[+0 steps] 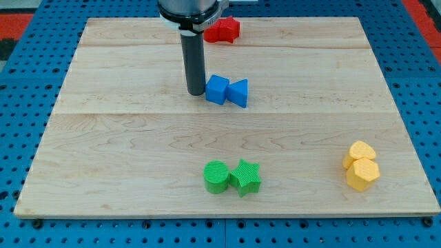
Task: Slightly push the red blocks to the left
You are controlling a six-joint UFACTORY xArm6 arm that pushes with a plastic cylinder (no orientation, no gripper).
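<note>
Hiding behind the arm (189, 10), red blocks (223, 30).

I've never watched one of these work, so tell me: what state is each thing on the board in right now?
My tip: down on the board, just left of the blue blocks.
Red blocks: top edge, partly hidden behind the arm.
Blue blocks: touching pair.
Green blocks: touching pair.
Yellow blocks: touching pair.

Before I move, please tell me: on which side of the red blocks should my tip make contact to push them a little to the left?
Touch the right-hand face of the red blocks, coming from the view's right. They sit at the board's top edge, partly hidden behind the arm. My tip now stands lower down, just left of the blue cube, so it probably must go around first.
</note>
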